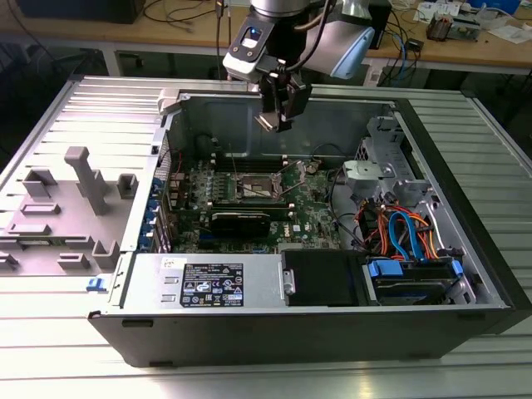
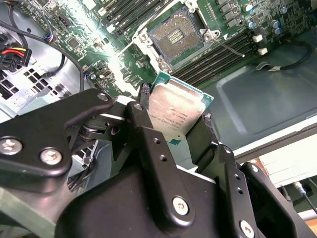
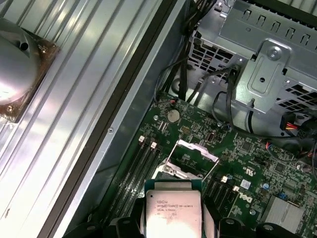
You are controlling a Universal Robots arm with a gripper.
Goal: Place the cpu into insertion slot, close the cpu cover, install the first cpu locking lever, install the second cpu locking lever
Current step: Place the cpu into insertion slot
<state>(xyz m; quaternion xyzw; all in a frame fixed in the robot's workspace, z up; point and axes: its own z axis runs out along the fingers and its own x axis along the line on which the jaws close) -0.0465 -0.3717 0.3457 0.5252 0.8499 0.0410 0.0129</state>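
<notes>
The chip [image 2: 176,116] is pinched by its edges in the gripper [image 2: 174,106], fingers closed on it. It's hanging well above the green board [image 2: 124,59] inside the open case [image 1: 332,332]. The socket [image 2: 173,37] sits bare below, cover [image 3: 197,151] flipped up. I'd square it to the socket and lower it flat, no sliding across the pins.

One open computer case [image 1: 274,332] fills the middle of the exterior view. It stands on one ribbed counter [image 1: 249,378], with one grey holder [image 1: 58,216] at the exterior view's left. Inside are one green circuit board [image 1: 314,206], one insertion slot [image 2: 173,37] and one cpu cover [image 3: 197,151]. One gripper [image 2: 174,105] has two fingers [image 2: 148,131], and between them sits one cpu [image 2: 179,111].
</notes>
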